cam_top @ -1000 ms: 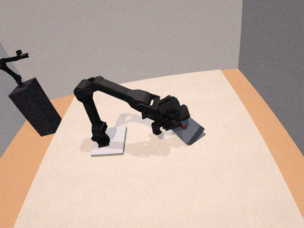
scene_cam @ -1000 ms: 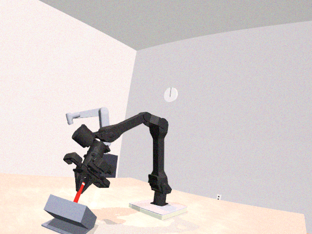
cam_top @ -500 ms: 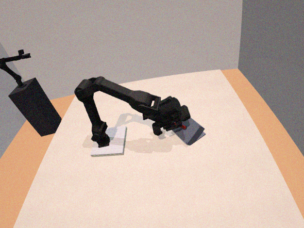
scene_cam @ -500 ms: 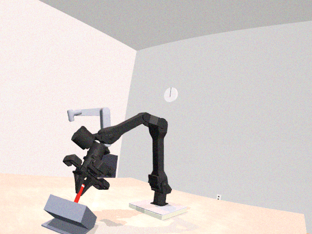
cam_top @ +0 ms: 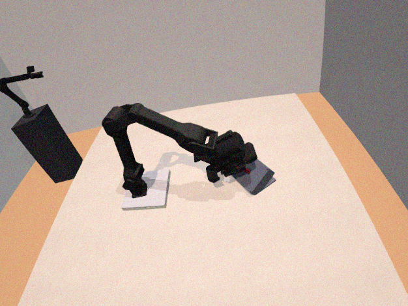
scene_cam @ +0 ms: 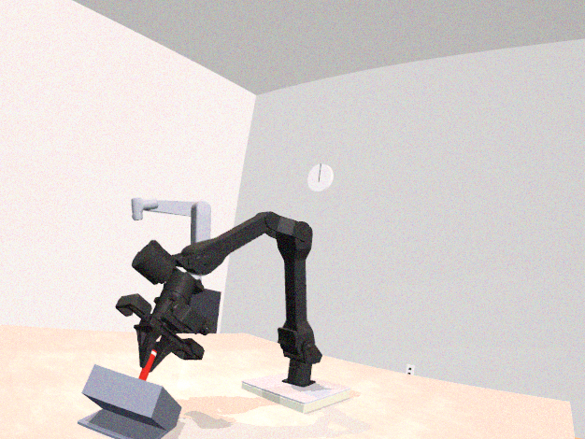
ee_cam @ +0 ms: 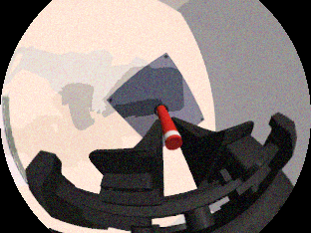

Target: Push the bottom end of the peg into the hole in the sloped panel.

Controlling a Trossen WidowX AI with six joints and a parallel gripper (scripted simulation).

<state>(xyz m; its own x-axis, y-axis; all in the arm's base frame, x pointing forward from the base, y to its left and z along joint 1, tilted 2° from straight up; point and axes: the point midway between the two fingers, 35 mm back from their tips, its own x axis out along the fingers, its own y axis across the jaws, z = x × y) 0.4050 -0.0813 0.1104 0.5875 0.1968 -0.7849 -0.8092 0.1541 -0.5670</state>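
A round red peg (cam_top: 246, 170) (scene_cam: 148, 366) (ee_cam: 166, 120) with a white band near its top is tilted, its lower end at the hole (ee_cam: 159, 108) in the sloped panel's face. How deep the lower end sits in the hole cannot be told. The grey-blue sloped panel (cam_top: 251, 183) (scene_cam: 124, 389) (ee_cam: 135, 116) stands under the gripper, its face partly in shadow. My gripper (scene_cam: 148, 367) (ee_cam: 165, 121) is shut on the peg, close above the panel's face. In the top view the fingers are mostly hidden by the gripper's body.
The arm's base stands on a pale slab (cam_top: 156, 194) (scene_cam: 278, 389). A dark pedestal (cam_top: 49, 144) with a small arm stands off at the far left in the top view. A pale grey arm (scene_cam: 200, 224) shows behind mine in the exterior view.
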